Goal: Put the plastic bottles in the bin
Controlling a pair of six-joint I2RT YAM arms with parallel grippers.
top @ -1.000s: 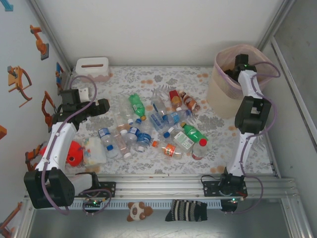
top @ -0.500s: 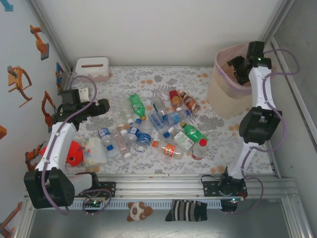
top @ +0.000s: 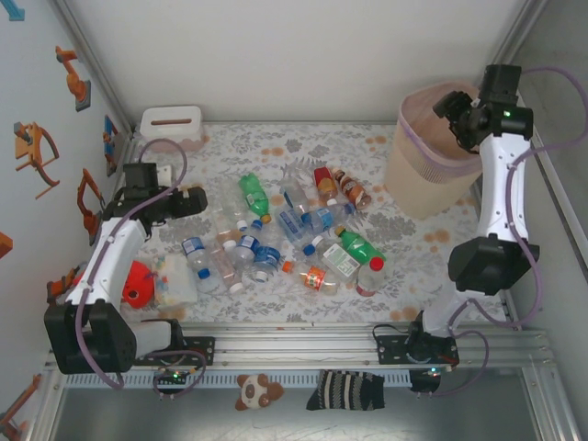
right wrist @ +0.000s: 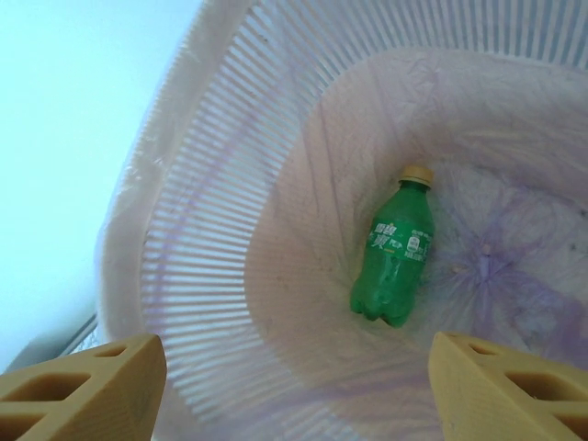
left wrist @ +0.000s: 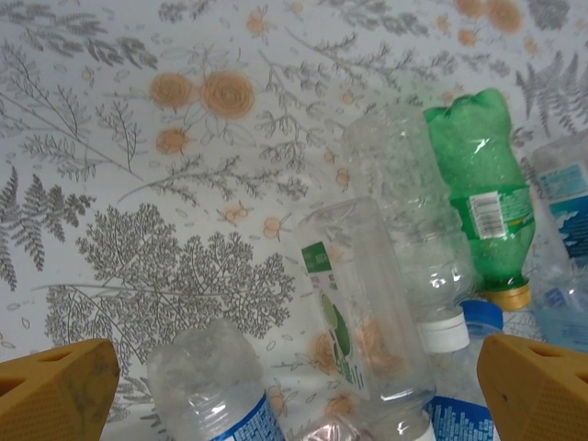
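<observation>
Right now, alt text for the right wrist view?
A small green plastic bottle with a yellow cap lies on the bottom of the ribbed beige bin with a translucent pink liner, seen from above. The right gripper hangs open over it, empty.

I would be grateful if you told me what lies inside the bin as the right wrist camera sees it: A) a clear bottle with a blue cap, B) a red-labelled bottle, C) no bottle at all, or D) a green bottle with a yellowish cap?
D: the right wrist view looks down into the bin, where a green bottle with a yellowish cap lies at its bottom.
</observation>
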